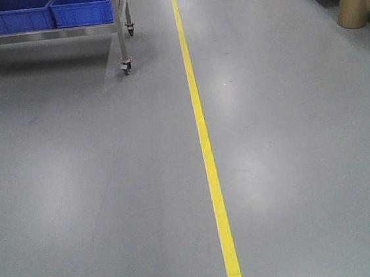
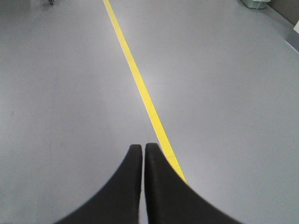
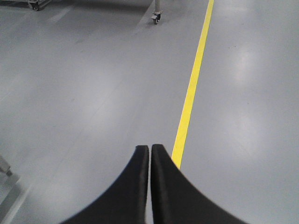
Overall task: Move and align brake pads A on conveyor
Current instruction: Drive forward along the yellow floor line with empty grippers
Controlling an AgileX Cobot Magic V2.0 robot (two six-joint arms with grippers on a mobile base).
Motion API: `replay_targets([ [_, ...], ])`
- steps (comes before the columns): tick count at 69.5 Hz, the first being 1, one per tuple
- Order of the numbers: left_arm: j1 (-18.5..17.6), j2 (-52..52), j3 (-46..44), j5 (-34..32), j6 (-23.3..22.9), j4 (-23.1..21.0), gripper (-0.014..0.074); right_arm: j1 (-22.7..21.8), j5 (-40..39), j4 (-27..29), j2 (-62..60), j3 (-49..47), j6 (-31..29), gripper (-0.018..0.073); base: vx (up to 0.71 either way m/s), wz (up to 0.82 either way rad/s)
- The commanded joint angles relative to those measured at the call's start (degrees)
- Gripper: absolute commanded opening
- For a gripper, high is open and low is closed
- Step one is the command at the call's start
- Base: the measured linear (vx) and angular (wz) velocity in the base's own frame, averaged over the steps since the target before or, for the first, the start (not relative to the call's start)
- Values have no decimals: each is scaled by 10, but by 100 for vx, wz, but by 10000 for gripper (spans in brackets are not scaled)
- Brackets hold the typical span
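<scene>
The right gripper (image 3: 149, 148) sits at the bottom middle, its two black fingers (image 3: 133, 191) pressed together with only a hairline seam between them. Beneath it lies a glossy grey floor (image 3: 84, 102). A yellow line (image 3: 194, 79) runs from the top edge down behind the right-hand finger. A caster (image 3: 155, 18) (under a steel leg) stands near the top, left of the line; a second caster (image 3: 33, 5) shows in the top-left corner
</scene>
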Motion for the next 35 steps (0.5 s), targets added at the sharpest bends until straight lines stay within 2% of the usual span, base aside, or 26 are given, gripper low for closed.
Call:
replay_targets([
  [1, -3, 3, -14, -38, -2, -4, -6, -3, -38, 1, 2, -17, -3, -6, 53, 2],
  [35, -3, 3, -14, -38, -2, -4, -6, -3, -38, 1, 2, -17, -3, -6, 50, 0],
])
